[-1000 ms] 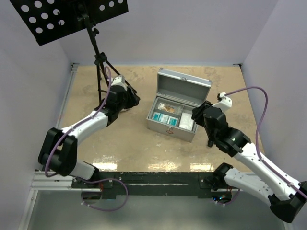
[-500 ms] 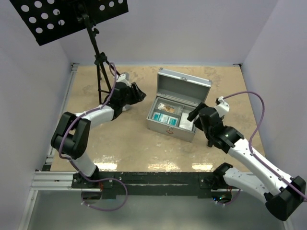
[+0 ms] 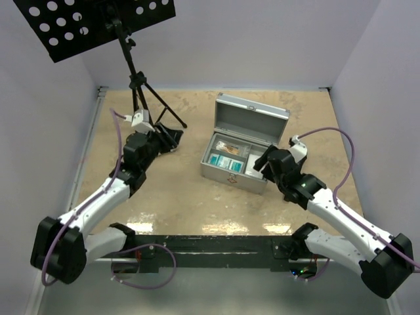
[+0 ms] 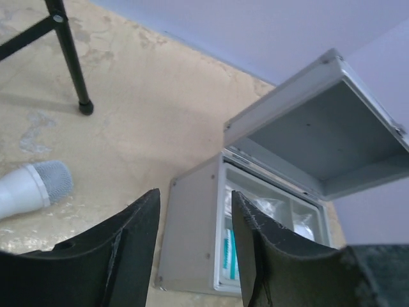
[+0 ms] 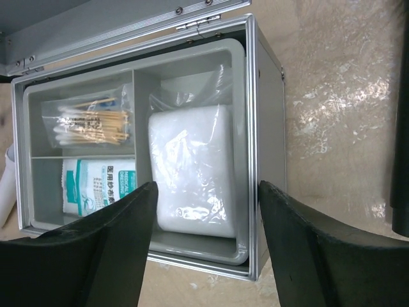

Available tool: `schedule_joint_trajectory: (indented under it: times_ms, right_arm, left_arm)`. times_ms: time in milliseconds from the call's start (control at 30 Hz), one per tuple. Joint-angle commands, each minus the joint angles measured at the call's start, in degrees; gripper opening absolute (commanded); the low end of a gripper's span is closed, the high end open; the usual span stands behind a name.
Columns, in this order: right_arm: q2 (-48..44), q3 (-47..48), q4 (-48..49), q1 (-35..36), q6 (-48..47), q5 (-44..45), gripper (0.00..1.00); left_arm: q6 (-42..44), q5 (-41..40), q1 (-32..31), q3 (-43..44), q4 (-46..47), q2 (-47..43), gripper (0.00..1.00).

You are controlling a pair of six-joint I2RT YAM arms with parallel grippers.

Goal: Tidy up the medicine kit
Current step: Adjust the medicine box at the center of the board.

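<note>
The silver-grey metal case (image 3: pixel 233 176) stands open on the table with its lid (image 3: pixel 252 121) upright. Its grey divided tray (image 5: pixel 238 160) holds a bag of cotton swabs (image 5: pixel 89 121), a white-and-teal dressing packet (image 5: pixel 96 185) and a white plastic-wrapped pad (image 5: pixel 192 166). My right gripper (image 3: pixel 262 163) is open and empty, just above the case's right end, over the pad (image 5: pixel 208 256). My left gripper (image 3: pixel 167 138) is open and empty, left of the case and apart from it; the case's side (image 4: pixel 192 217) shows between its fingers (image 4: pixel 128 256).
A black tripod stand (image 3: pixel 134 85) with a perforated black plate stands at the back left, one leg (image 4: pixel 70 57) near my left gripper. A white stick with a grey mesh head (image 4: pixel 32 185) lies on the table left of the case. Walls enclose the table.
My left gripper has risen and the arm has swung outward. My right gripper has come down over the case's right end.
</note>
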Motion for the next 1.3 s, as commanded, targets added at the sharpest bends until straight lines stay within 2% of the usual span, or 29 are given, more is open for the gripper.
schedule_joint_trajectory:
  times_ms: [0, 167, 267, 467, 567, 733, 967, 1067, 1267]
  right_arm:
    - [-0.17, -1.67, 3.98, -0.29, -0.52, -1.95, 0.66]
    - [-0.87, -2.99, 6.27, -0.29, -0.09, -5.81, 0.59]
    - [-1.13, -3.69, 7.76, -0.29, 0.26, -8.79, 0.58]
    - [-1.66, -5.28, 10.93, 0.67, 2.11, -14.07, 0.51]
    - [-0.88, -5.80, 12.42, 2.26, 3.25, -15.74, 0.50]
    - [1.93, -5.54, 15.50, 4.98, 4.40, -16.98, 0.50]
    - [4.13, -4.40, 17.79, 5.78, 3.96, -18.56, 0.53]
    - [5.19, -3.96, 18.66, 5.87, 3.08, -19.53, 0.55]
    - [5.89, -3.96, 20.33, 5.87, 1.32, -19.44, 0.58]
  left_arm:
    - [-2.56, 4.46, -4.44, -6.55, 0.15, -5.98, 0.51]
    - [-4.32, 7.17, -11.13, -13.14, 1.55, -11.97, 0.50]
    - [-5.12, 10.61, -11.40, -15.43, 1.03, -13.55, 0.50]
    - [-6.35, 10.26, -11.49, -20.35, 1.99, -19.35, 0.52]
    - [-7.66, 11.58, -11.40, -21.58, 2.87, -19.01, 0.52]
    - [-12.40, 15.36, -11.49, -26.06, 11.11, -17.16, 0.52]
    - [-14.60, 12.03, -11.49, -30.02, 14.90, -17.87, 0.53]
    - [-18.37, 11.84, -11.40, -33.61, 23.49, -15.06, 0.53]
    - [-24.54, 10.87, -11.40, -39.69, 50.36, -3.30, 0.55]
